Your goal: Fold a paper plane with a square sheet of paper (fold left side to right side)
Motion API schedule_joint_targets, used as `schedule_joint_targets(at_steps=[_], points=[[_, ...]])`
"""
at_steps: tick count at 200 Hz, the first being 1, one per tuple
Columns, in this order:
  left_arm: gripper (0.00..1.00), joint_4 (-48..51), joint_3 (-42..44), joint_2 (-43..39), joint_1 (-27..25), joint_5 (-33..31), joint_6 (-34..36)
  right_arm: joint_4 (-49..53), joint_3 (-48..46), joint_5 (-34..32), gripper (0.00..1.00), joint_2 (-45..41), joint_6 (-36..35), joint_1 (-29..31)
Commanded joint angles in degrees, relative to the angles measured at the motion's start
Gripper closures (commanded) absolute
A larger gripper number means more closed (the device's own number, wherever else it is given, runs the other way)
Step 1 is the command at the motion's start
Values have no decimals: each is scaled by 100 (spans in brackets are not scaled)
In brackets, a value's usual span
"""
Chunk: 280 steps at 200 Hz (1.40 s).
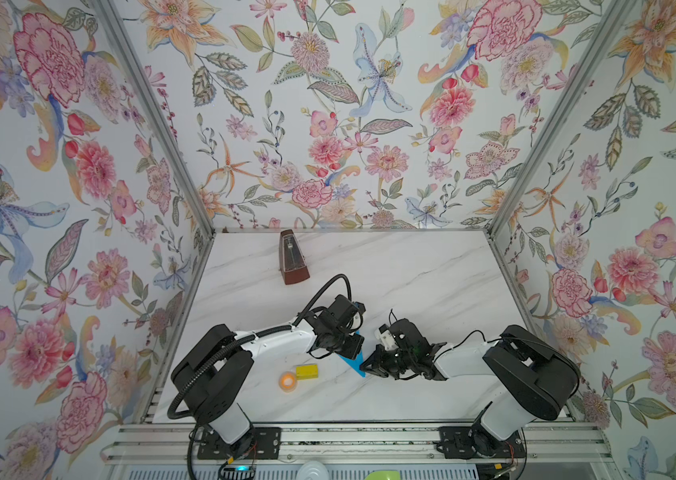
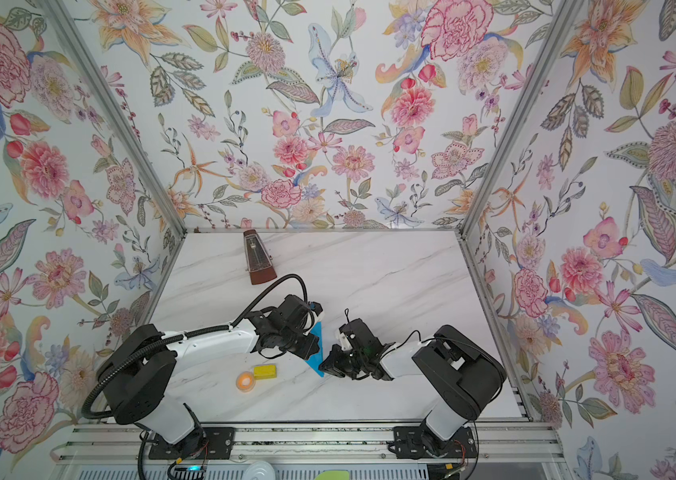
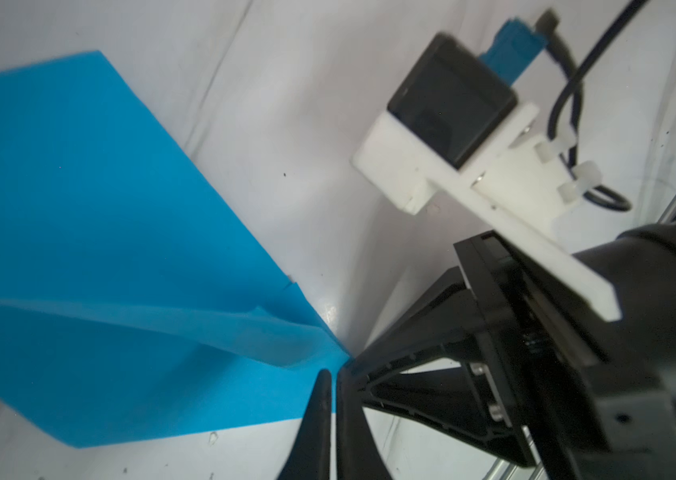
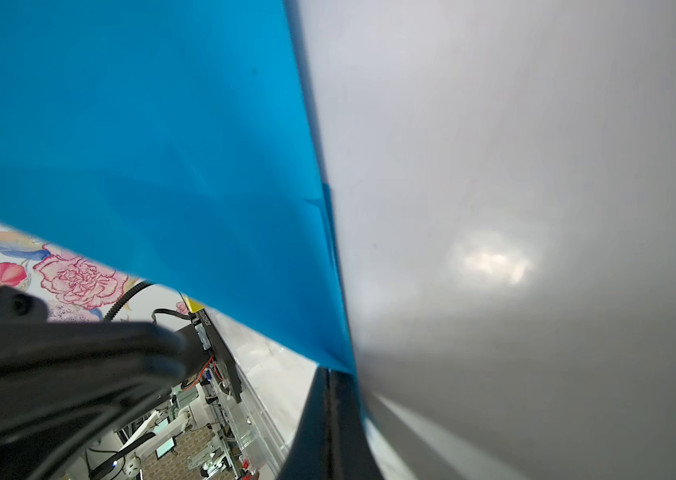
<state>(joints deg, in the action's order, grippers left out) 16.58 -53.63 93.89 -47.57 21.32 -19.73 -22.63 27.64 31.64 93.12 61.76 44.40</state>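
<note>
Paper plane (image 3: 120, 249) was noted on the marble table (image 1: 411, 270), between the two arms, already narrowed to a layered point with a raised centre ridge. Left gripper (image 3: 331, 380) was seen closed, tips set against the paper near its point, nothing visibly pinched. Right gripper (image 4: 330, 386) was closed, seemingly on the very tip, with one edge lifted off the surface. Folding was judged nearly done. Final creasing and release were judged outstanding.

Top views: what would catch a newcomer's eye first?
The loud floral walls around the marble table. Then the bright blue paper plane at centre front, its nose pinched by the right tool, with the left tool shut beside it.
</note>
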Motion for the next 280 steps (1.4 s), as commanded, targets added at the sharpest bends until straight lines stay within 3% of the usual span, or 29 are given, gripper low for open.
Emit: schedule_joint_targets(at_steps=[1, 137, 225, 280], points=[[94, -269, 154, 175, -15, 166, -41, 762, -173, -219, 100, 258, 20, 28], [100, -565, 396, 762, 71, -38, 16, 813, -215, -228, 100, 206, 0, 29], [100, -402, 55, 1117, 691, -144, 104, 953, -189, -169, 100, 211, -124, 14], [100, 36, 28, 1269, 1045, -679, 0, 1015, -197, -198, 100, 145, -133, -20]])
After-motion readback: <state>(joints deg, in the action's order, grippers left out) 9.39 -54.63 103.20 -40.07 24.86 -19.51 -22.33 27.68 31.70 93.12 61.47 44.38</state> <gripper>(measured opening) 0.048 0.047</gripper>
